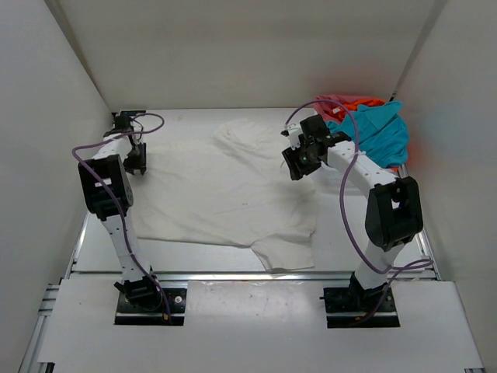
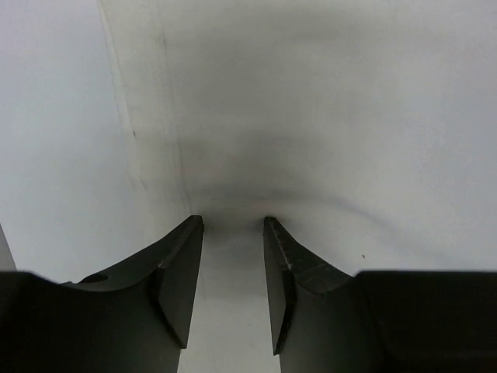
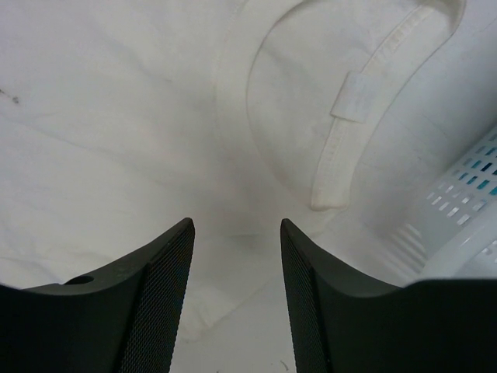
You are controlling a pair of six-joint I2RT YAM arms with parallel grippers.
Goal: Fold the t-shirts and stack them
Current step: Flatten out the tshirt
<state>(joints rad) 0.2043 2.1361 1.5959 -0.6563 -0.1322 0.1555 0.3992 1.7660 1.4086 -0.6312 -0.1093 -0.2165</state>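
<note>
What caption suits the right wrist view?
Open right fingers above collar of white cloth t-shirt, white plastic mesh basket alongside.

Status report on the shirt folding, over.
Left gripper open, empty, by far-left wall. Right gripper open, empty, over collar of white t-shirt. Shirt spread out, not folded. Basket close beside collar.

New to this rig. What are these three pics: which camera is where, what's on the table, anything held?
Two white-and-black robot arms stand at the white table's near edge, each ending in a two-finger tool. The wide picture is from a fixed camera above and behind them; the other two look out from each wrist. A white cloth t-shirt lies spread on the table. Far right, a teal-blue shirt, an orange shirt and a pinkish-red shirt sit heaped in a white plastic mesh basket. The left tool is open near the far left corner; the right tool is open over the white shirt's collar. Neither holds anything.
</note>
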